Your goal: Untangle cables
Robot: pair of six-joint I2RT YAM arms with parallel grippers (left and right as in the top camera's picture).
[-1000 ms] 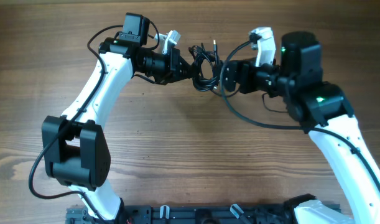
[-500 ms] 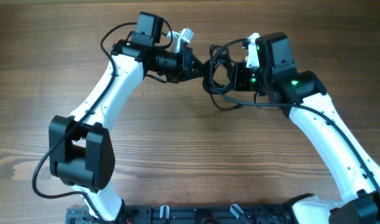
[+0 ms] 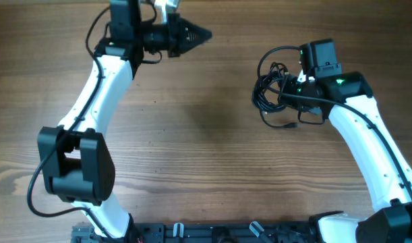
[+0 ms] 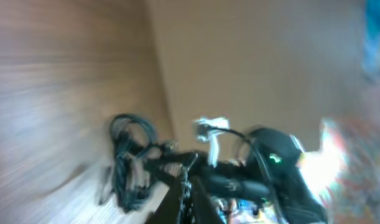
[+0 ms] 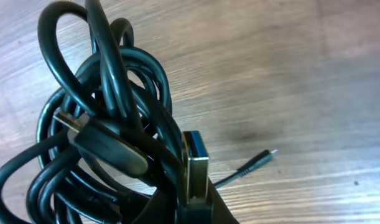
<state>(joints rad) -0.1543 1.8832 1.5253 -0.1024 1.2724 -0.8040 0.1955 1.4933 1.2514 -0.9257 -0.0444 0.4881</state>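
Wood-grain table (image 3: 192, 148) lies under both arms. Above its right side the cables (image 3: 268, 91) hang in a knotted black bundle, bunched against the right gripper (image 3: 290, 93), which is clamped on them. From the right wrist, the loops crowd just ahead of the fingers, with a USB plug (image 5: 196, 163) upright among them and a thin plug end (image 5: 264, 155) hanging above the wood. The left gripper (image 3: 200, 32) is well apart near the far edge, tips pinched together and holding nothing. Its own view is blurred.
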